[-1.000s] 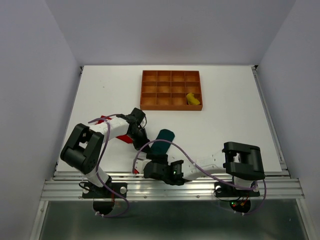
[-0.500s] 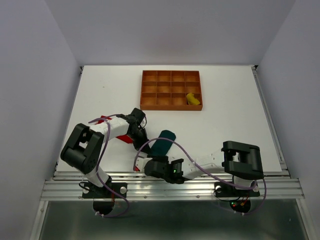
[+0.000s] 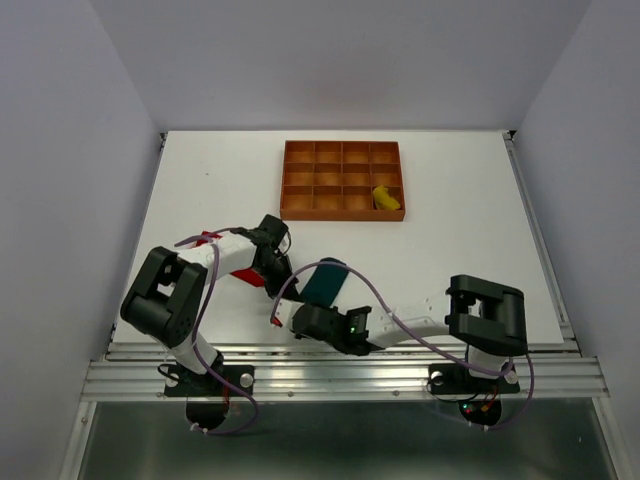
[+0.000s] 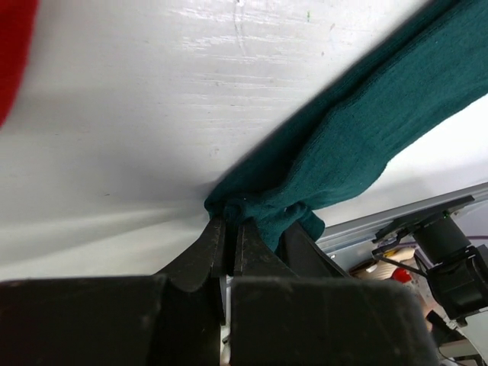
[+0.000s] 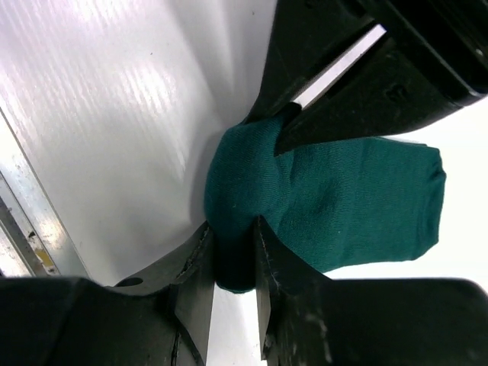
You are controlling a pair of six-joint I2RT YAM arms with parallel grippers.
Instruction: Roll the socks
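Observation:
The dark teal sock point(image 3: 326, 279) lies just beyond the two grippers, its near end bunched into a small fold. My left gripper point(image 3: 287, 280) is shut on that near end; the left wrist view shows its tips point(image 4: 229, 226) pinching the sock point(image 4: 358, 137). My right gripper point(image 3: 298, 307) is shut on the same bunched end point(image 5: 236, 191), its jaws point(image 5: 232, 232) squeezing the fold. The red sock point(image 3: 207, 238) lies mostly hidden under the left arm and also shows in the left wrist view point(image 4: 11, 46). The yellow sock point(image 3: 384, 198) sits rolled in the tray.
The orange-brown gridded tray point(image 3: 340, 180) stands at the back centre. The metal rail point(image 3: 330, 375) runs along the table's near edge, close in front of the grippers. The left gripper's black fingers point(image 5: 343, 91) cross the right wrist view.
My right gripper has closed on the teal sock's near end. The visible sock has grown shorter. The left gripper has hardly moved.

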